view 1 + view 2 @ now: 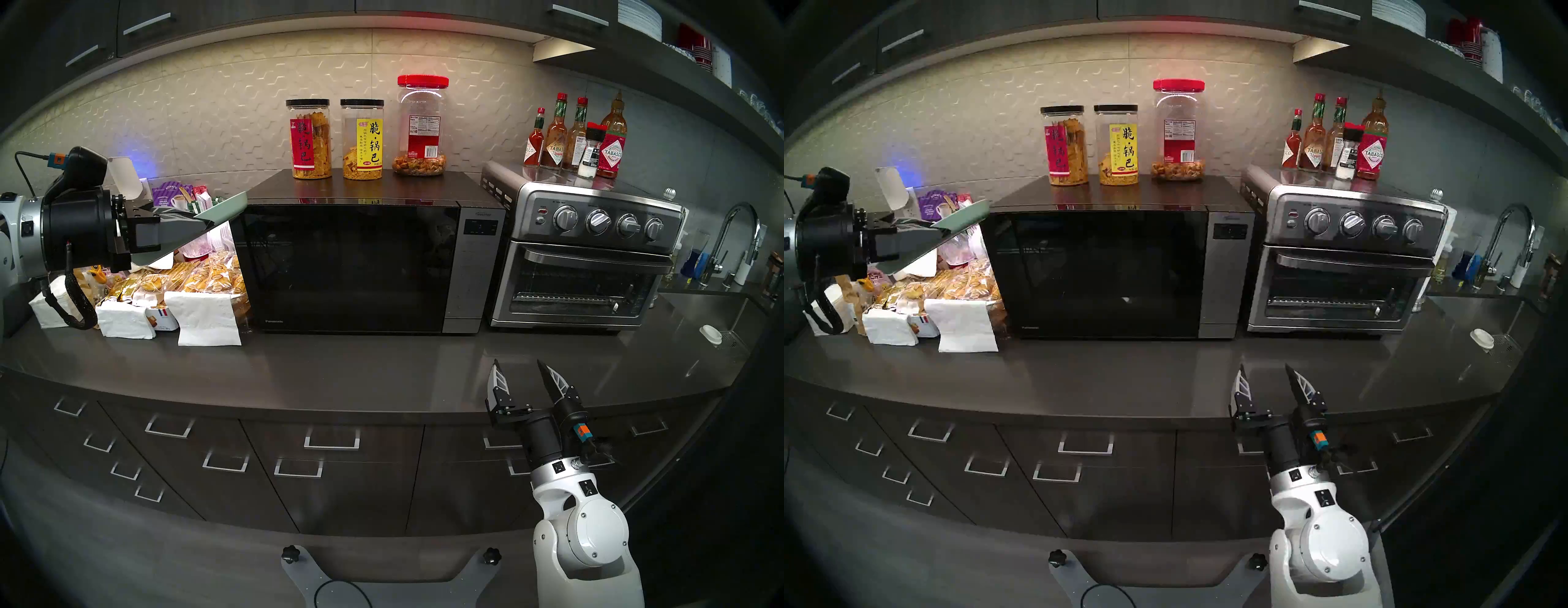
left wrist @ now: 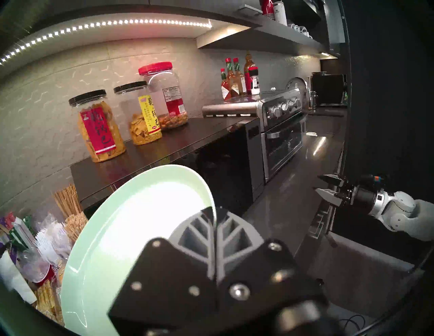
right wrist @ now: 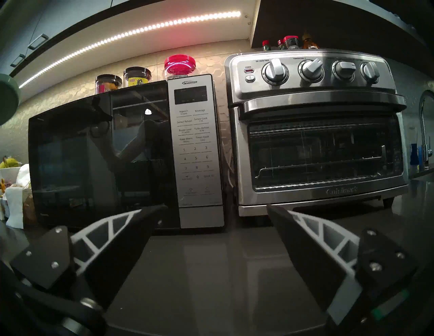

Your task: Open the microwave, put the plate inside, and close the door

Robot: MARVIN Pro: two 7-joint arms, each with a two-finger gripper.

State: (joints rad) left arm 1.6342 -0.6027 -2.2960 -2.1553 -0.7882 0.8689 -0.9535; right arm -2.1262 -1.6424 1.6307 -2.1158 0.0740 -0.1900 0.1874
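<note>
Right, I have the left gripper (image 1: 199,225) clamped on the rim of the pale green plate (image 1: 220,210), fingers pressed together on its edge. The plate hangs tilted in the air, up off the worktop (image 1: 382,373), just beside the upper left corner of the microwave (image 1: 365,254) and above the pile of packaged snacks (image 1: 191,276) and folded napkins (image 1: 208,318). In the left wrist view the plate (image 2: 131,234) fills the lower left, with the fingers (image 2: 195,234) closed over its near rim.

The microwave's door (image 1: 343,267) is shut, its dark glass flush with the silver control panel (image 1: 475,263). Three jars (image 1: 360,138) stand on top of it, and the toaster oven (image 1: 589,259) sits just to its right.

My right gripper (image 1: 519,371) hovers low over the worktop's front edge, jaws spread wide and empty, pointing toward the gap between control panel and toaster oven.
</note>
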